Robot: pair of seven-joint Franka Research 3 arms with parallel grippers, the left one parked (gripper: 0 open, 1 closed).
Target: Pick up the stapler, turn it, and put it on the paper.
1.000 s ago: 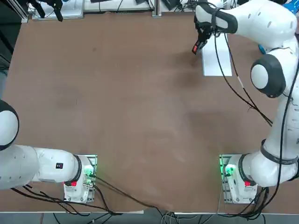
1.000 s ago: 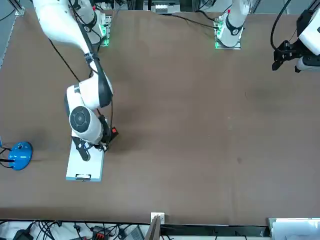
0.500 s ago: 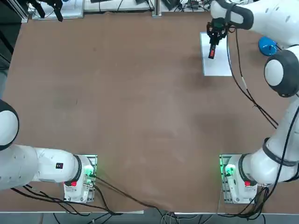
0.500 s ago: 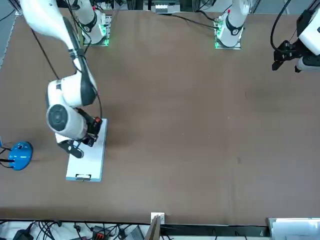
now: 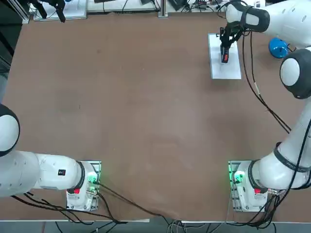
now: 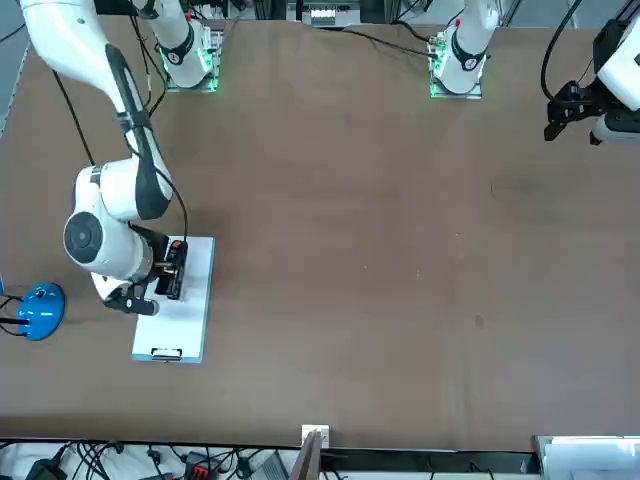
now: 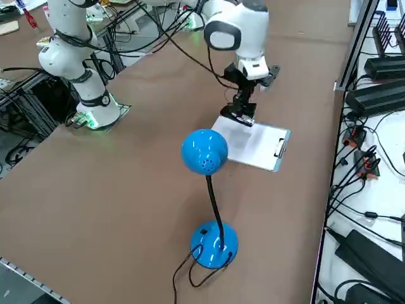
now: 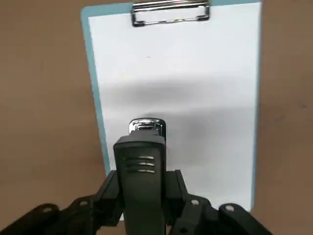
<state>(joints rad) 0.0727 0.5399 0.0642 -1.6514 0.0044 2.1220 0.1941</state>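
Observation:
The stapler (image 5: 225, 57) is black with a red patch, and my right gripper (image 5: 224, 47) is shut on it. It hangs lengthwise over the white paper (image 5: 228, 70), at the half away from the clip. In the wrist view the stapler (image 8: 142, 166) points its metal nose along the paper (image 8: 186, 73) toward the dark clip (image 8: 169, 12), and a black finger (image 8: 108, 193) presses each side. From the right side, the stapler (image 7: 238, 114) sits low over the paper (image 7: 259, 145); whether it touches I cannot tell. The front view shows stapler (image 6: 175, 275) and paper (image 6: 188, 320).
A blue desk lamp (image 7: 205, 152) stands on the table to the right of the paper, also visible as the lamp (image 5: 278, 47) and lamp (image 6: 40, 310). Cables and boxes line the table's far edge (image 7: 354, 95). My right arm's cable (image 5: 252, 87) trails over the table.
My right gripper carried the stapler from beside the paper's left edge to over the sheet, turning it until it lies along the sheet's length, and moved slightly lower.

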